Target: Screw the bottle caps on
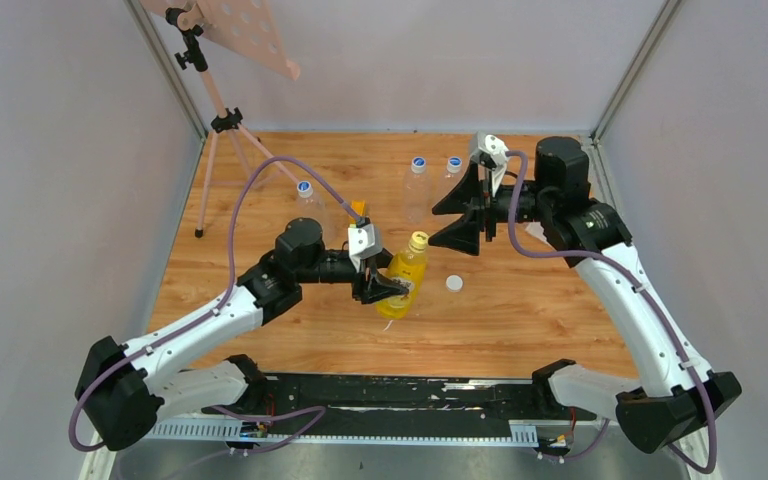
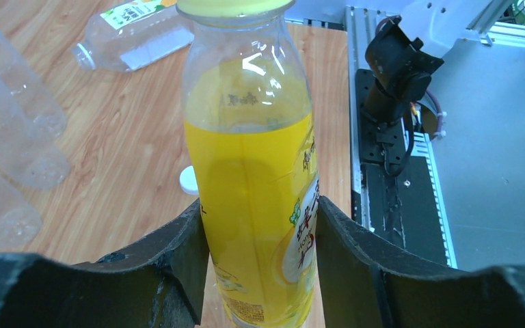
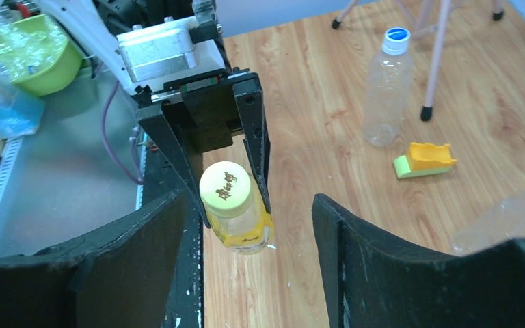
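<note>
Yellow cap [image 3: 225, 190] sits on the neck of the yellow bottle [image 2: 253, 191], mid-table; cannot tell whether it is threaded home or only resting. Bottle looks empty, with a yellow label up to about the shoulder, clear above, and leans toward the right arm. Left gripper [image 1: 398, 287] is clamped on the bottle's body, one finger on each side, its tips just under the cap in the right wrist view. Right gripper [image 1: 432, 227] stands just beside the cap, jaws apart, holding nothing. From its own camera the cap lies off-centre, near one finger. Risks, as I judge them: jaws closing off-centre would shove the neck sideways and skew the cap on its thread; the smooth round body may spin in the left grip when the cap is turned, so nothing tightens; the right fingers could strike the left fingers close below the cap. White cap [image 1: 453, 283] lies loose on the table [image 1: 520, 330] near the bottle, not yet fitted, and could be knocked away. Clear bottles [image 1: 417, 190] with blue caps stand toward the back and look empty. A labelled bottle [image 2: 137, 31] appears to lie on its side, looks empty, cap not made out. Orange-green block [image 3: 424, 160] lies apart. Green bowl [image 3: 58, 72] off the table holds clear plastic, kind unclear.
</note>
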Controlling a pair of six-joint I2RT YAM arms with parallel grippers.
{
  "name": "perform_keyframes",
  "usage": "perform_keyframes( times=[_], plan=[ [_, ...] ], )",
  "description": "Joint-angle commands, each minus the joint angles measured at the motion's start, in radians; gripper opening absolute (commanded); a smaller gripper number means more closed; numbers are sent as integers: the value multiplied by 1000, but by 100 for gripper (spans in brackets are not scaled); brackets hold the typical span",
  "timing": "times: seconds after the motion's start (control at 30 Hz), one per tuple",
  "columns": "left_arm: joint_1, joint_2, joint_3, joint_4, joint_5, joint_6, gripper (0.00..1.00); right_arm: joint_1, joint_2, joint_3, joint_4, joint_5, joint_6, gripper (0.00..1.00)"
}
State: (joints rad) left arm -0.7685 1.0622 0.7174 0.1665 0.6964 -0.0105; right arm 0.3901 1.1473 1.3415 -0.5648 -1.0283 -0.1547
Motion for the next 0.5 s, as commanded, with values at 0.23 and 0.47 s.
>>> perform_keyframes(
  times=[0.23, 0.47],
  plan=[
    [4, -21, 94, -93, 69, 73, 5, -5, 63, 43, 18, -214, -74, 64],
    [4, -13, 108, -97, 66, 68, 5, -3, 84, 53, 16, -260, -64, 58]
  ],
)
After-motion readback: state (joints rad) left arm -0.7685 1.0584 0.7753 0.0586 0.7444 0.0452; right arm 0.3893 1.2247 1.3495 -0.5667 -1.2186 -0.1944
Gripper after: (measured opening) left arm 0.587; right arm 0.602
